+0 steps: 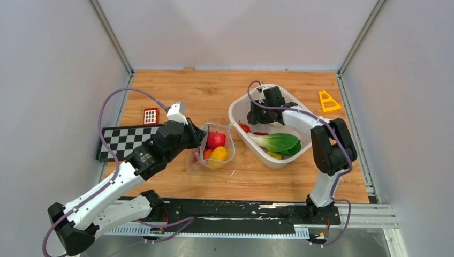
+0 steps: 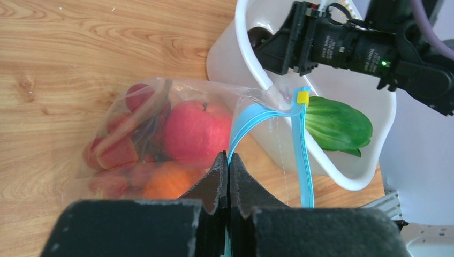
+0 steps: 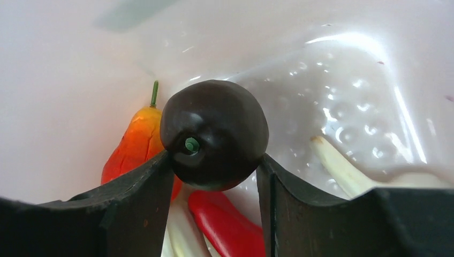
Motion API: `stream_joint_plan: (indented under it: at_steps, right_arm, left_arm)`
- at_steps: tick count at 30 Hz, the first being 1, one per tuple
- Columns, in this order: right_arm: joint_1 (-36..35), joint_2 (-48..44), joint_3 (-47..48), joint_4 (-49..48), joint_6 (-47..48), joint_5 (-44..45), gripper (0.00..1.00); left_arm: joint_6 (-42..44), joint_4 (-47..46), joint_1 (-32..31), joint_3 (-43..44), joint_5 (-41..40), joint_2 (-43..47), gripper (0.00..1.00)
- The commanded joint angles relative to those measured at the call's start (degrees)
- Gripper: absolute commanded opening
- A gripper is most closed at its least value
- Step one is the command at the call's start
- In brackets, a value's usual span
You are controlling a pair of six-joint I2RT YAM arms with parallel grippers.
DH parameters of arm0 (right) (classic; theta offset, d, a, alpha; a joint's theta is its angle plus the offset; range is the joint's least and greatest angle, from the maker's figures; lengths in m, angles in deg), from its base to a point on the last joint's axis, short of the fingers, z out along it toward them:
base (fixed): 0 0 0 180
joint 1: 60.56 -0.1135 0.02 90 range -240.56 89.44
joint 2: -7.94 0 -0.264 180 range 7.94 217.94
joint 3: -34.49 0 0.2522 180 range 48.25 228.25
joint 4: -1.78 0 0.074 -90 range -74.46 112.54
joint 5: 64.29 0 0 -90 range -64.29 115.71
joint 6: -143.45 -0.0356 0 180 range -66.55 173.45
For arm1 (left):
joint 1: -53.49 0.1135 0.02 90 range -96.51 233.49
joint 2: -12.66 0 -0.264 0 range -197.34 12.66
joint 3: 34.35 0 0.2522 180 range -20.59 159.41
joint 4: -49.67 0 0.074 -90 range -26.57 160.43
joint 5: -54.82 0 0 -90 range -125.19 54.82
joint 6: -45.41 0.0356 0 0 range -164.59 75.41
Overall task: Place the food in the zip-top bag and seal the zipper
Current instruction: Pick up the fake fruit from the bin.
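Note:
The clear zip-top bag stands open on the table and holds a red apple, an orange tangerine, a yellow lemon and red grapes. My left gripper is shut on the bag's teal zipper at the near edge of the mouth. The zipper strips are spread apart, with a yellow slider at their far end. Inside the white basket, my right gripper has both fingers pressed against a dark purple piece with a green stem.
The basket also holds a green bok choy, an orange pepper and a red chili. A checkerboard mat and a small red block lie at the left. A yellow triangular piece lies at the back right.

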Motion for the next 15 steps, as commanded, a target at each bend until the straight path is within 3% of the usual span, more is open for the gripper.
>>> stream_joint_plan:
  at_steps: [1,6,15]
  right_arm:
    - [1.32,-8.57,-3.79,-7.69,-3.02,3.43,0.39]
    - [2.44,-12.57,-7.29,-8.94,-5.93,5.13,0.38]
    - [3.11,-24.51,-13.65,-13.5,-9.1,-2.2,0.38]
  left_arm:
    - [0.32,-1.48,0.04,1.87,-0.06,0.9,0.0]
    - [0.44,-1.95,0.01,2.0,0.74,0.57,0.0]
    - [0.43,-2.07,0.0,1.46,1.85,1.07,0.0]
